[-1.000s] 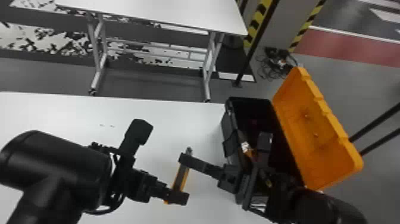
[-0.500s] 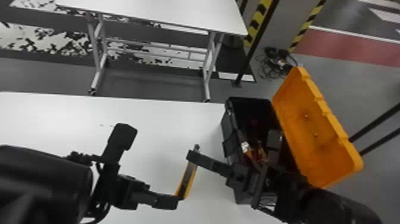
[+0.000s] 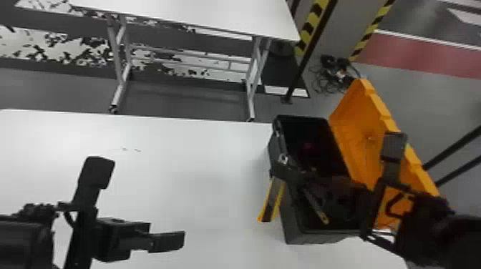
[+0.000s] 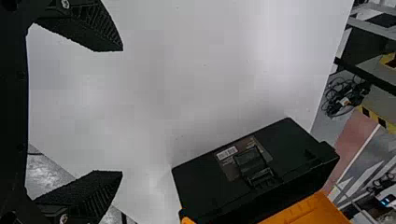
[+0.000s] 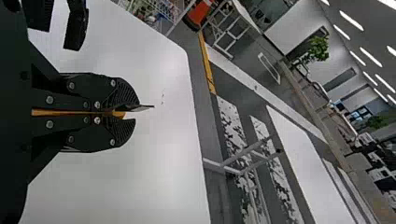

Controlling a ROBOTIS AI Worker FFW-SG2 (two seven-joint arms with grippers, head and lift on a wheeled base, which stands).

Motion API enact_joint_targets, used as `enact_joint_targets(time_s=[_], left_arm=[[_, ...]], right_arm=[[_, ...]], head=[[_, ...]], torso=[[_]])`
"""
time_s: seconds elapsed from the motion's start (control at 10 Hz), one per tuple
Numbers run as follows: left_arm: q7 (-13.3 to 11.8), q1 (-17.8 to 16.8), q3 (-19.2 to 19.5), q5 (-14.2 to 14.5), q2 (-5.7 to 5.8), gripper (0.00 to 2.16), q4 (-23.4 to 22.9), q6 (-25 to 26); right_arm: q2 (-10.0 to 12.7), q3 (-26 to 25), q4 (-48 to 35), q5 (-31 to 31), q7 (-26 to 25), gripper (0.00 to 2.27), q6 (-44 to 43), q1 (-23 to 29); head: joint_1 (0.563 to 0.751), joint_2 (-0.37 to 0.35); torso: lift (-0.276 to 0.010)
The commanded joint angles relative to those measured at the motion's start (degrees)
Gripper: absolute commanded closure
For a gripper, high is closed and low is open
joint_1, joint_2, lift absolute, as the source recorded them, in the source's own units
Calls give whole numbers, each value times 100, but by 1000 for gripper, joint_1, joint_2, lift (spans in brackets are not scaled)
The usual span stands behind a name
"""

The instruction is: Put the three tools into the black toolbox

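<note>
In the head view my right gripper [image 3: 283, 172] is at the black toolbox's [image 3: 291, 223] left wall, shut on the yellow-and-black cutter [image 3: 271, 202]. The cutter's handle hangs outside that wall, its metal tip above the fingers. In the right wrist view the right gripper [image 5: 127, 113] pinches the cutter [image 5: 56, 112]. A yellow-ended tool [image 3: 316, 206] and something dark red [image 3: 307, 146] show inside the box, partly hidden by the arm. My left gripper [image 3: 139, 207] stands open over the table at left; its own view shows the left gripper [image 4: 122, 111] empty, facing the toolbox [image 4: 210, 184].
The toolbox's orange lid [image 3: 365, 137] is swung open to the right, behind the right arm. Bare white table [image 3: 200, 153] lies between the two grippers. A second white table [image 3: 200, 16] stands farther back, with cables [image 3: 333, 73] on the floor near it.
My right gripper has carried the cutter right, from above the table to the toolbox's left wall. The left gripper has moved left, away from the cutter's lower end.
</note>
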Motion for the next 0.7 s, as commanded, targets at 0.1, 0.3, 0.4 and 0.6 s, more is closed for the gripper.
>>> enact_joint_targets(time_s=[0.1,0.3,0.4,0.6], left_arm=[[16,132,103,108,-8,70,-120,-47],[34,404,165,116,1,73,-243,-346],[25,597,244,125,1,73,-313,-627],[-89,879,587,389,45,76,-331,-996]], right_arm=[[-95,-975,-635,-535,-213,2243,113,163],[-95,-1388,-882,-509,-249,2243,-204,286],[-121,-1353,-890,-316,-231,2243,-397,365],[-192,-474,-882,1152,-337,2243,-1592,725]], head=[[695,-293],[695,-346],[695,-350],[695,-350]], torso=[[-51],[-51],[-51],[-51]])
